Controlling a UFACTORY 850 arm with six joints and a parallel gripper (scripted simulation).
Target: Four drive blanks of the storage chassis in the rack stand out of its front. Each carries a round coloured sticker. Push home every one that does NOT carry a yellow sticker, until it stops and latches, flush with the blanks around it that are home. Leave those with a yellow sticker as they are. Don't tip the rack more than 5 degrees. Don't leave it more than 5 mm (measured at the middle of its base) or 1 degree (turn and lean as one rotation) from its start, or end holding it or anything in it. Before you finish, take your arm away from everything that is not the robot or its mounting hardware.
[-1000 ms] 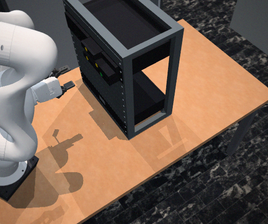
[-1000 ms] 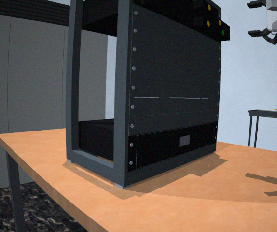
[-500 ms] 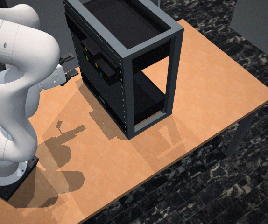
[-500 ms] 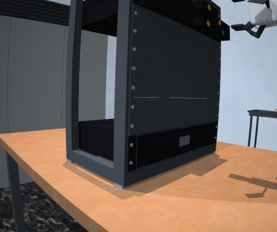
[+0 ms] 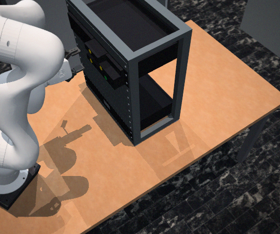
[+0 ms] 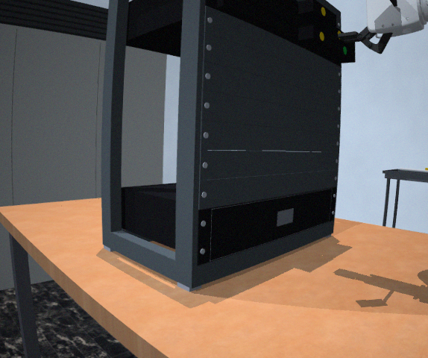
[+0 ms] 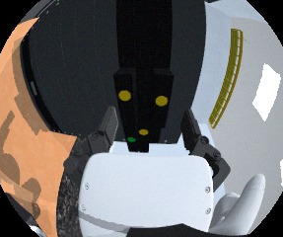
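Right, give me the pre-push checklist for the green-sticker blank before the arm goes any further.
1. Target picked: the green-sticker blank stands out of the chassis front, lowest of the four. ok
2. Yellow-sticker blanks untouched: all three stand out and nothing presses on them. ok
3. End effector empty: fingers wide apart, nothing between them. ok
4. Alignment: in the wrist view the green sticker sits between the fingers, but a yellow sticker lies right beside it. cannot tell
5. Clearance from the rack: the exterior view shows a fingertip level with the blanks' front; contact or gap? cannot tell
6. Rack seated flat on the table, upright. ok
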